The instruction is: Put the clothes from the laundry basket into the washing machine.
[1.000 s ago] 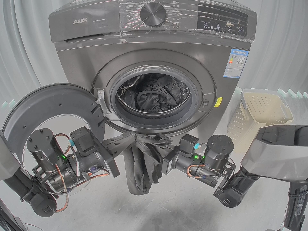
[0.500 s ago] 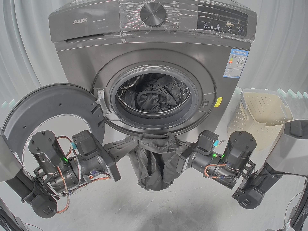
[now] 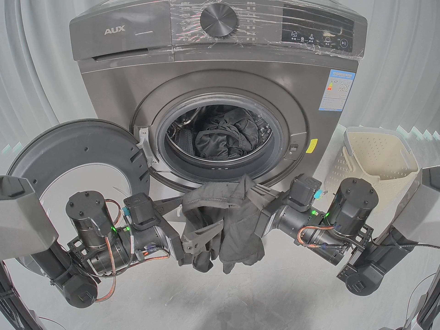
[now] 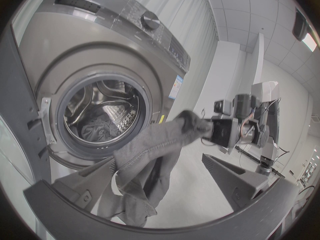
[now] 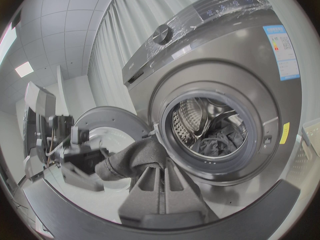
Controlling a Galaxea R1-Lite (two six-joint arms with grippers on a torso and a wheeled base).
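The right gripper (image 3: 250,193) was clamped on the top corner of the dark grey garment (image 3: 231,228), just below the open port of the washing machine (image 3: 137,79). The left gripper (image 3: 201,214) had its jaws wide apart, one finger touching the cloth, which hung lengthwise toward the floor (image 3: 284,294).

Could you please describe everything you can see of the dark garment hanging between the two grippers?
The dark grey garment looks like soft fabric with stitched seams. It hangs crumpled in front of the washing machine, lower than its opening and outside the drum. The right gripper pinches its upper edge. Its other side drapes over a finger of the open left gripper.
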